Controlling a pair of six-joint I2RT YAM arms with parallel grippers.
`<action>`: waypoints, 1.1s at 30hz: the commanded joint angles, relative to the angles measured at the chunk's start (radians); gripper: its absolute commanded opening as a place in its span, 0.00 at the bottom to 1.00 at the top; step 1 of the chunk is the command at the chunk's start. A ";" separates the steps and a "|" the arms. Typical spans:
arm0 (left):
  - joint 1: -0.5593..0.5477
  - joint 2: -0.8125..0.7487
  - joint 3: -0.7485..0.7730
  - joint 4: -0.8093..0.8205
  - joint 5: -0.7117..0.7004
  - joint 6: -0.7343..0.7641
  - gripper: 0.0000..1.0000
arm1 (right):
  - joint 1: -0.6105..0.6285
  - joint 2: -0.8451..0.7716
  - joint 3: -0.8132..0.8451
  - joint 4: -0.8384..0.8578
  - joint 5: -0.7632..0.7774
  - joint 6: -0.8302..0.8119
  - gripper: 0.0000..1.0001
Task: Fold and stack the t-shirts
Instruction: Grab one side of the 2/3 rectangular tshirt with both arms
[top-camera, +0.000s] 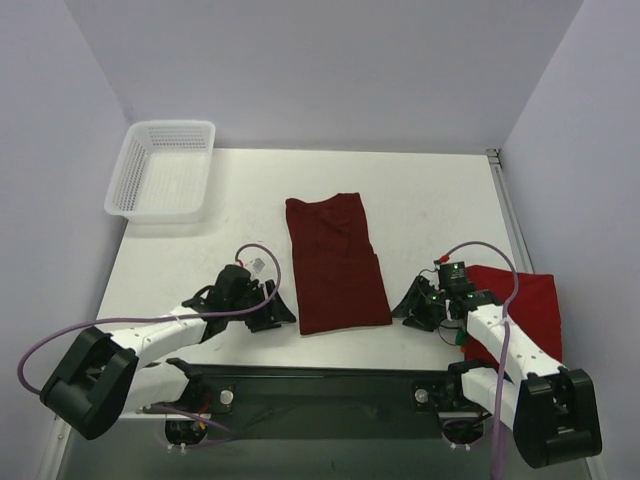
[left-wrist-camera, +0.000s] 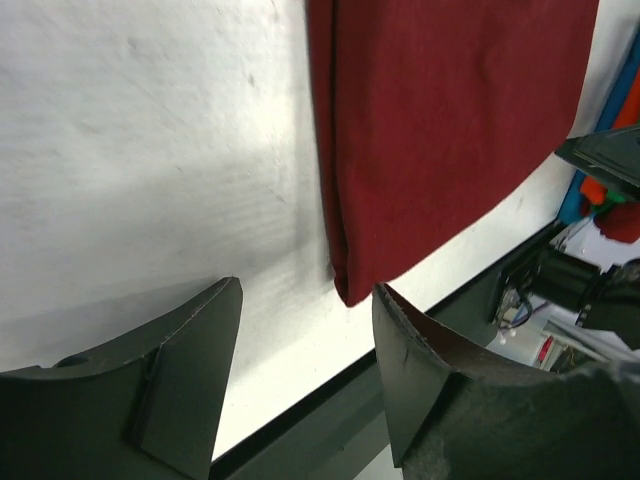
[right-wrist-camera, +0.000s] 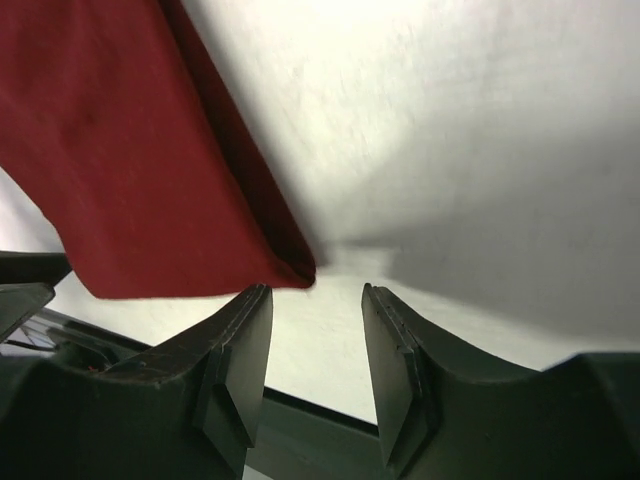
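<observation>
Dark maroon t-shirt (top-camera: 335, 265) is lying folded flat in the middle of the counter (top-camera: 440, 200). Left gripper (left-wrist-camera: 308, 290) sits right off its 7 o'clock corner, jaws spread wide, nothing in them. Right gripper (right-wrist-camera: 316, 290) is at the 5 o'clock corner, fingers apart over bare counter, grabbing nothing. Brighter red t-shirt (top-camera: 535, 305) is over at 4 o'clock, white mesh basket (top-camera: 170, 125) off at 10 o'clock.

There is open room on the surface (top-camera: 440, 200) between the basket (top-camera: 170, 126) in the far left corner and the folded maroon shirt (top-camera: 335, 265) in the middle, and also behind the shirt. The left pincer (top-camera: 279, 306) and right pincer (top-camera: 409, 312) sit close to its two near corners. A red shirt (top-camera: 535, 300) covers the right edge.
</observation>
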 joint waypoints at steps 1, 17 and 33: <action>-0.047 -0.014 -0.016 0.069 0.024 -0.028 0.65 | 0.032 -0.095 -0.029 -0.094 0.054 -0.017 0.42; -0.212 0.103 -0.058 0.163 -0.123 -0.175 0.54 | 0.143 -0.137 -0.143 -0.012 0.173 0.128 0.40; -0.243 0.066 -0.048 0.112 -0.217 -0.217 0.49 | 0.144 -0.094 -0.215 0.151 0.192 0.199 0.38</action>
